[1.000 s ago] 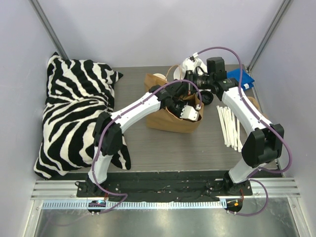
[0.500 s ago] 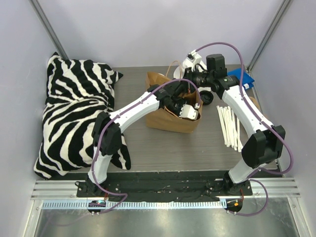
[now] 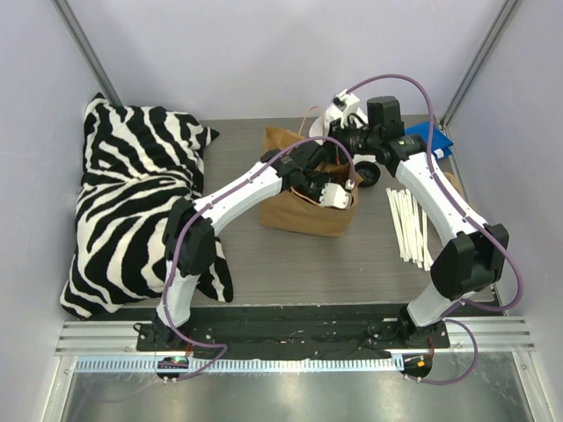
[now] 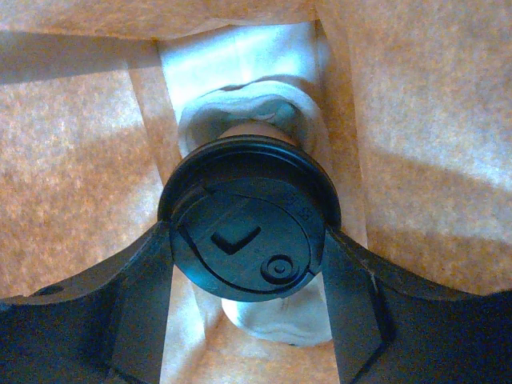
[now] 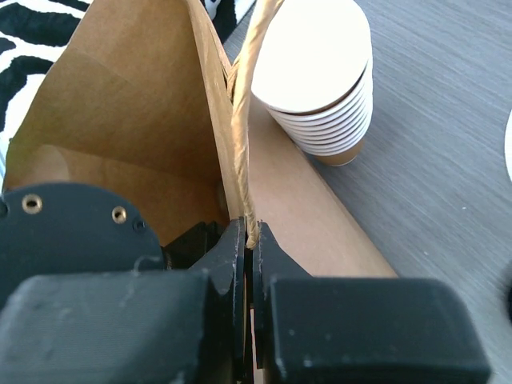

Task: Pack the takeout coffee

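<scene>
Coffee (image 4: 244, 232) sits clamped in left jaws inside bag (image 5: 120, 120); right jaws pinch its handle (image 5: 240, 120).

Enclosure: plain pale lavender-white panel walls on three sides, back (image 3: 281, 53), left (image 3: 35, 176), right (image 3: 528, 158). Slim grey metal posts run up both rear corners (image 3: 84, 44) (image 3: 479, 57). Grey wood-grain laminate worktop (image 3: 290, 259), matte, grain running left-right. Black flat base plate (image 3: 290, 321) along the near edge, then a silver aluminium slotted rail (image 3: 97, 337), then a brushed steel sheet (image 3: 290, 396) with a mild sheen. Lighting is soft and even, shadows faint. No windows in view.
</scene>
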Tool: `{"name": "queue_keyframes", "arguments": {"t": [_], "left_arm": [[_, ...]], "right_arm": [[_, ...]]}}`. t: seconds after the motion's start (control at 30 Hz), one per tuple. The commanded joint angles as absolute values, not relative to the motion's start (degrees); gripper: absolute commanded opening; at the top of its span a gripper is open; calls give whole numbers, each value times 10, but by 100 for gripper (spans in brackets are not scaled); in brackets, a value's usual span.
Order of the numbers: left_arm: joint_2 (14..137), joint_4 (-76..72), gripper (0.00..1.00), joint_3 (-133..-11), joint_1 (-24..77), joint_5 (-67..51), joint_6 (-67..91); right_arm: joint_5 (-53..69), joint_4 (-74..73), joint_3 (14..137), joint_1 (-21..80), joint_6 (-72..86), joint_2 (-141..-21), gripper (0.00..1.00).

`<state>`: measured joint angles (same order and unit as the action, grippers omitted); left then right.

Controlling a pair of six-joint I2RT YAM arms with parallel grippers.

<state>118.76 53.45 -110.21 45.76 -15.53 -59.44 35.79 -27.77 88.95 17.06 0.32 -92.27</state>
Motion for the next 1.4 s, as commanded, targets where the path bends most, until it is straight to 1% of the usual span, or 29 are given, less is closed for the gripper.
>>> {"name": "queue_keyframes", "arguments": {"t": [0.0,0.03,0.1,0.13,0.27,0.3,0.33,0.63,0.87,1.37], "left_arm": [[1193,580,55,-1079,433,-150,-563],[1189,575,58,-1086,432,-151,-559],[1187,585,59,-1100,433,-155,-555],[1187,588,62,-1107,432,-156,-551],[1179,590,66,-1121,433,-163,-547],[1174,585,75,-1121,432,-163,-545],[1172,584,76,-1121,434,-161,-546],[1146,579,77,-1129,435,-177,-546],[1118,571,78,-1120,439,-190,-562],[1073,534,79,-1099,439,-207,-554]], "right_arm": [[328,-268,891,167,-32,-915,1],[331,-268,891,167,-30,-915,1],[337,-267,892,167,-28,-915,1],[338,-265,892,166,-26,-915,1],[341,-264,893,167,-25,-917,1],[343,-263,893,167,-25,-918,1],[342,-263,892,167,-25,-917,1],[312,-239,883,168,-26,-905,1],[288,-183,861,167,-25,-887,1],[315,-169,836,168,-47,-868,1]]}}
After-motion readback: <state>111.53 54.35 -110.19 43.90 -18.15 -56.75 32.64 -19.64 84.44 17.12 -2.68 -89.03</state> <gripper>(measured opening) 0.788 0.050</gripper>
